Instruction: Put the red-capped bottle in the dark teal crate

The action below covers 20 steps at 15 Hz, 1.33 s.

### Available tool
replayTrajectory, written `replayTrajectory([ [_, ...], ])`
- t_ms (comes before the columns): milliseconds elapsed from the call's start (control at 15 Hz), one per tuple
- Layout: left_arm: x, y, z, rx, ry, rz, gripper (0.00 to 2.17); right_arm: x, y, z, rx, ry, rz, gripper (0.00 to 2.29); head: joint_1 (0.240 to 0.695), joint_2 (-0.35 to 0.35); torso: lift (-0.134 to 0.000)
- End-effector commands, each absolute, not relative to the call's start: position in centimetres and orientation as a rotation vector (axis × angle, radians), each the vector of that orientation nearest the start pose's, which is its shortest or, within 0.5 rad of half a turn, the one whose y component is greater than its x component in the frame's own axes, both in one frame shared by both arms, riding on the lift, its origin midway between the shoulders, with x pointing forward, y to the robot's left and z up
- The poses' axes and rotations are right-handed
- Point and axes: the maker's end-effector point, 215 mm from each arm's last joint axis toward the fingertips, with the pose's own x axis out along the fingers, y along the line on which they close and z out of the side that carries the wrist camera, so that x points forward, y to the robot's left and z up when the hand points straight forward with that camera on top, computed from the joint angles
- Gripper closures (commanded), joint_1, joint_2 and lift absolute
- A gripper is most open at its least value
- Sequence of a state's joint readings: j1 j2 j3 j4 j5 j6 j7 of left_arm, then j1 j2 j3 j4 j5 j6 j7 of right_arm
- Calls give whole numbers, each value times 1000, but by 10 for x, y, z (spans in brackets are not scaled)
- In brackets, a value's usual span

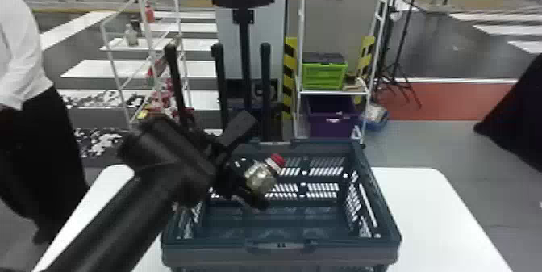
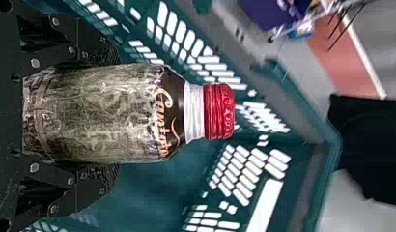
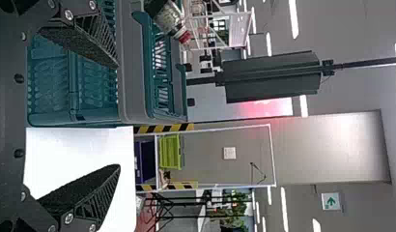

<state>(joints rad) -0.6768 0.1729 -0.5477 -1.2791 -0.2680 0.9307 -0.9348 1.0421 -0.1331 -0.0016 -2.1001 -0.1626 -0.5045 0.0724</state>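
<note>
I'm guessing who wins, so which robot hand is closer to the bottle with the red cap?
Left. The left gripper holds the bottle between its fingers, touching it. The right gripper is open and empty, apart from the bottle.

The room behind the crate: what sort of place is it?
Probably an indoor demonstration or test hall, judging by the white rack, black-and-yellow striped guards and green arrow sign.
</note>
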Motion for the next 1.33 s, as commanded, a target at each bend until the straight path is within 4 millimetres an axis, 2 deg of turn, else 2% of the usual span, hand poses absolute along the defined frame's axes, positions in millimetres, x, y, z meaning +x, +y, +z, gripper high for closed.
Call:
replayTrajectory([
  [0,612,50,-423,599,824,-951,1700,266,-229,-346,75,5,104,151,499,0,0],
  [200,610,32,-447,721,820,-1024,1700,264,-230,-344,77,-6,102,151,499,0,0],
  [400,605,25,-465,833,823,-1072,1700,265,-230,-344,77,-7,101,151,499,0,0],
  [800,602,33,-477,866,846,-1076,1686,265,-229,-344,79,-7,100,151,499,0,0],
  [933,601,35,-480,869,847,-1069,1399,265,-229,-344,79,-7,100,151,499,0,0],
  [1000,604,33,-480,871,835,-1053,687,265,-230,-344,80,-7,99,151,499,0,0],
  [1067,605,33,-480,872,828,-1043,113,265,-230,-345,77,-6,99,151,499,0,0],
  [1267,610,32,-476,880,804,-1019,39,264,-231,-347,79,-5,97,151,499,0,0],
])
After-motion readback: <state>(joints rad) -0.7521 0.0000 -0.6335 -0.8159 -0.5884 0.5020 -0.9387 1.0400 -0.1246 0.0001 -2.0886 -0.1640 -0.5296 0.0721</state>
